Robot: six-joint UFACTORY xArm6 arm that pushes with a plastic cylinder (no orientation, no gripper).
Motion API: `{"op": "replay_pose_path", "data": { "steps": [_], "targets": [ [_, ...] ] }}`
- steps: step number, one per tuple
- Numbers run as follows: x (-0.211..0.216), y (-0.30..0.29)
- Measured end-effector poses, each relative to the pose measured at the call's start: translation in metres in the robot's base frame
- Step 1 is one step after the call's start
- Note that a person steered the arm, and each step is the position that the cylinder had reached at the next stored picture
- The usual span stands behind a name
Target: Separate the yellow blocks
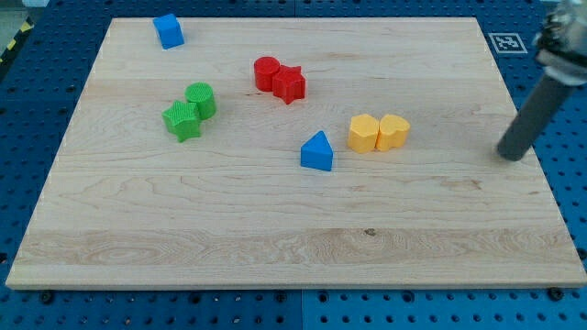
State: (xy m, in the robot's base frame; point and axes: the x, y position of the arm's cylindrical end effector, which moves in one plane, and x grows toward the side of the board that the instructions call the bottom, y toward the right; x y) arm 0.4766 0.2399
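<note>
Two yellow blocks sit touching, right of the board's middle: a yellow hexagonal block (363, 133) on the left and a yellow rounded, heart-like block (394, 131) on the right. My tip (510, 156) rests on the board near its right edge, well to the right of the yellow pair and a little lower in the view. The dark rod rises from it toward the view's top right.
A blue triangular block (317, 152) lies just lower left of the yellow pair. A red cylinder (267, 73) touches a red star block (290, 84). A green cylinder (201, 99) touches a green star block (182, 120). Another blue block (169, 30) sits at the top left.
</note>
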Motion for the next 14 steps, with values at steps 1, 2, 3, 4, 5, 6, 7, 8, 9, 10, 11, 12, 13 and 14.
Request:
{"op": "replay_pose_path", "data": {
  "steps": [1, 2, 3, 4, 5, 6, 7, 8, 9, 10, 11, 12, 13, 14],
  "targets": [
    [0.019, -0.05],
    [0.019, -0.058],
    [0.019, -0.102],
    [0.019, -0.114],
    [0.02, -0.145],
    [0.02, -0.159],
    [0.02, -0.159],
    [0.02, -0.159],
    [0.034, -0.168],
    [0.038, -0.173],
    [0.038, -0.178],
    [0.022, -0.189],
    [0.006, -0.183],
    [0.014, -0.16]
  ]
}}
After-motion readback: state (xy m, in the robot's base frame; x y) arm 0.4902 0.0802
